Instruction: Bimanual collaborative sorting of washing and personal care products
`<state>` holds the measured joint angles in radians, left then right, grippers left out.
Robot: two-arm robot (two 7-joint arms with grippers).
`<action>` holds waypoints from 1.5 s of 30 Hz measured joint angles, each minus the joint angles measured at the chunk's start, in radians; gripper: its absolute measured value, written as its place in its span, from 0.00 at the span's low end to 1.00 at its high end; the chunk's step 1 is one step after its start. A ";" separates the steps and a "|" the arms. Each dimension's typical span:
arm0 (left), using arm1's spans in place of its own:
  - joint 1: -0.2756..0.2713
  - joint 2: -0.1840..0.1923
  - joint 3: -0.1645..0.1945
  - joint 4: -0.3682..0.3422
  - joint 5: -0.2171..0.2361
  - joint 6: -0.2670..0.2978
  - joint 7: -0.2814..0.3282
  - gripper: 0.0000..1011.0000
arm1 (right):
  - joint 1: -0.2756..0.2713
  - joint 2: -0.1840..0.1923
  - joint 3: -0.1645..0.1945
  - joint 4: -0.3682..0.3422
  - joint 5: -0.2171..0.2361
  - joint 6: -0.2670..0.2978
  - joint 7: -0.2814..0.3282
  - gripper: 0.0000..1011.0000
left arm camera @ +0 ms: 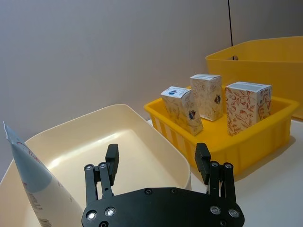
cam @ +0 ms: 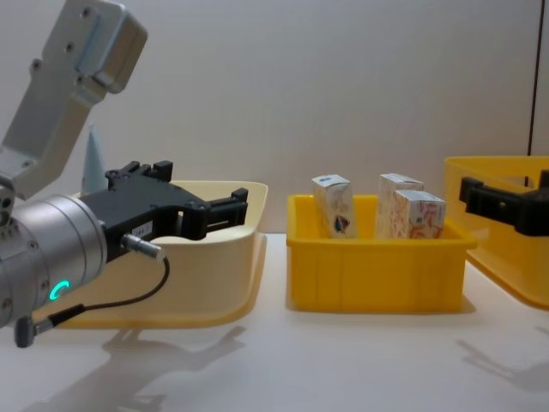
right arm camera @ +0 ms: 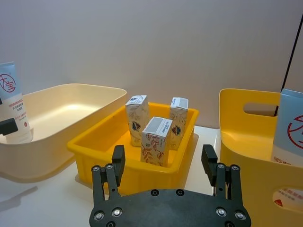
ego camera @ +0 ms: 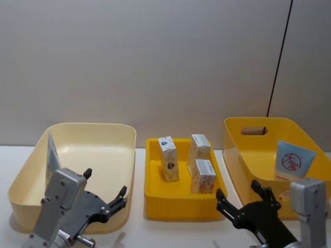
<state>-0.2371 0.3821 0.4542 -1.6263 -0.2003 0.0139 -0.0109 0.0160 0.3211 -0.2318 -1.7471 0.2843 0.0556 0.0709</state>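
While three small white cartons [ego camera: 199, 146] are standing on end in the yellow tray [ego camera: 182, 211] at the middle of the bench [ego camera: 170, 235], the two light-blue tubes are sitting out at the sides. The left tube [ego camera: 51, 155] is leaning on the far-left wall of the cream bin [ego camera: 93, 126], and the right tube [ego camera: 294, 160] is propped inside the yellow bin [ego camera: 240, 155].

The cartons are keeping their long axes near vertical. The left-hand carton [ego camera: 168, 158] is tipping a little, while the front carton [ego camera: 204, 176] is standing straight, just before the back one.

The left pincer [ego camera: 106, 182] is hovering over the near rim of the cream bin, its fingers spread wide and gripping nothing. From there the cartons are lying at about two o'clock. The right pincer [ego camera: 238, 189] is hanging beside the near-left corner of the yellow bin, likewise wide and empty.

From the right pincer the front carton is lying at about eleven o'clock and close by, so I am judging the right arm the nearer one for any pick from the tray. It would be coming down over an upright box, with its neighbour crowding the space behind.
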 joint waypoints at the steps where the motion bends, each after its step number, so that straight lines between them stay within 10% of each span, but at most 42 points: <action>1: 0.000 0.000 0.000 0.000 0.000 0.000 0.000 0.99 | 0.004 -0.002 -0.001 0.004 -0.001 0.002 0.000 0.99; 45: 0.000 0.000 0.000 0.000 0.000 0.000 0.000 0.99 | 0.377 -0.202 -0.084 0.468 -0.104 0.068 -0.027 0.99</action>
<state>-0.2371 0.3821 0.4542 -1.6262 -0.2004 0.0138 -0.0110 0.3927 0.1195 -0.3154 -1.2793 0.1800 0.1237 0.0435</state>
